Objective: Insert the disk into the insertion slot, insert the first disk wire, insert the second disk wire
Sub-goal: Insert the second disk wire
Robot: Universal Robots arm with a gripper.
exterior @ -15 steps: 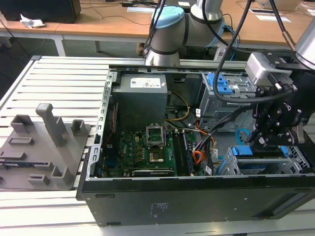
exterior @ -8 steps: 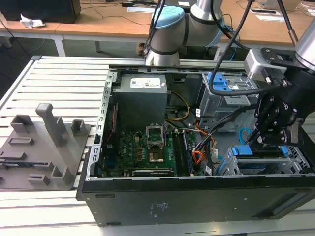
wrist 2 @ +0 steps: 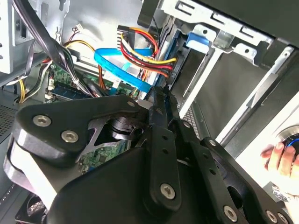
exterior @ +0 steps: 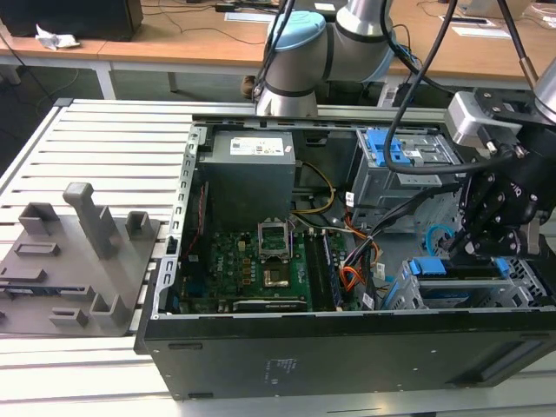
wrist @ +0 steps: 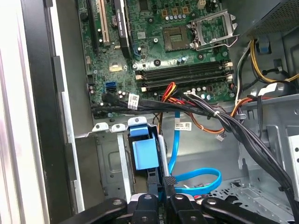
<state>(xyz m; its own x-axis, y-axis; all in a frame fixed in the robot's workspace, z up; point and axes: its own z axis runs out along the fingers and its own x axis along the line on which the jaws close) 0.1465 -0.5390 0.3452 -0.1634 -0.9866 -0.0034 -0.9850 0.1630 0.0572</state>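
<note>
Disk [exterior: 459, 268] sat in the insertion slot [exterior: 452, 295] by the case's corner; jaws [wrist: 164, 185] looked pinched on the second disk wire [wrist: 198, 179], wiring step seemingly underway, needing careful connector alignment.

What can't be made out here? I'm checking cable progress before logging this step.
- Gripper fingertips: in the exterior view its black body covers them; whether they pinch anything is unclear.
- Second disk wire: in the first wrist view its near end runs behind the gripper, so its seating is hidden.
- Disk: in the exterior view the gripper covers its rear connectors.
</note>
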